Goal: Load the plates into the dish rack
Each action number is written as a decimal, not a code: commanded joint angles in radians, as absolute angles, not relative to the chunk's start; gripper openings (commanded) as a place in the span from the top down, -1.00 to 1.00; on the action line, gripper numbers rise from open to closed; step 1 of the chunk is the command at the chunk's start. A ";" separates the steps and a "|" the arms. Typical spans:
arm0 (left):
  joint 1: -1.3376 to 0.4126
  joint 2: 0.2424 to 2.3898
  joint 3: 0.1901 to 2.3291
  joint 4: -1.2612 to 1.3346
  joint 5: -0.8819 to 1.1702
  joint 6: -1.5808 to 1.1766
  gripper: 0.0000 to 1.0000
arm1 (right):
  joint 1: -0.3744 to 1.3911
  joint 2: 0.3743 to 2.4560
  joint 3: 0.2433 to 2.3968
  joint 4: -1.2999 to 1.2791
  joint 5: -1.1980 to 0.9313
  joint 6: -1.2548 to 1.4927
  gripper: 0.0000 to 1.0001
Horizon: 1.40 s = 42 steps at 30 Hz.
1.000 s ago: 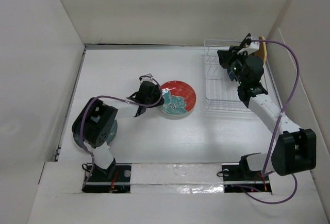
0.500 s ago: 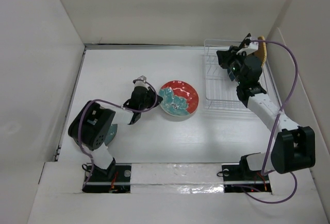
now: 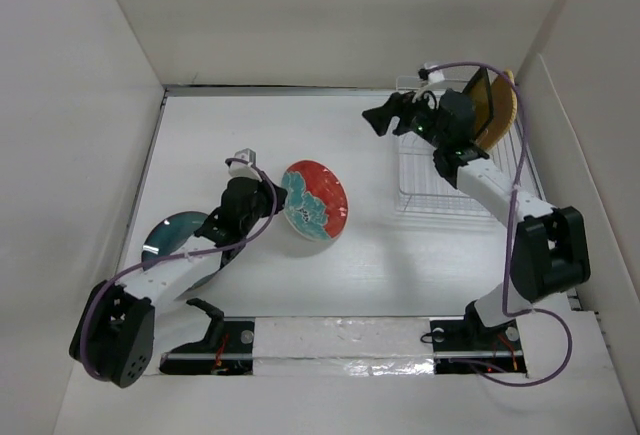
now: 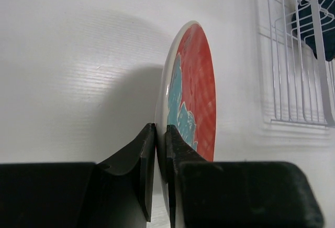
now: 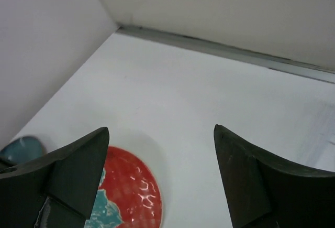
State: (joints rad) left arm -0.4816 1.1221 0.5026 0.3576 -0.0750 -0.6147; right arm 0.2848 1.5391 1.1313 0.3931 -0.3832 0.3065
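Observation:
My left gripper (image 3: 268,198) (image 4: 161,133) is shut on the rim of the round red plate with teal flowers (image 3: 315,203) (image 4: 196,91), which is tipped up on edge above the table. My right gripper (image 3: 385,117) (image 5: 161,129) is open and empty, left of the dish rack (image 3: 430,193) (image 4: 293,81), with the red plate (image 5: 131,191) below it. In the rack's far right end stand a black-rimmed yellow plate (image 3: 480,98) and an orange plate (image 3: 507,105). A dark blue plate (image 4: 322,18) also sits in the rack. A teal-grey plate (image 3: 172,233) (image 5: 21,147) lies flat by the left arm.
White walls close in the table on the left, back and right. The rack stands against the right wall at the back. The arms' bases sit at the near edge.
The left gripper shut on the red plate's rim and lifted it, tipping it on edge. The right gripper opened and swung left, away from the plates in the rack.

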 commanded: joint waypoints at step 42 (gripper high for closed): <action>-0.477 0.801 0.679 0.246 0.023 -0.523 1.00 | 0.560 2.303 1.934 -0.993 -1.259 -1.009 0.78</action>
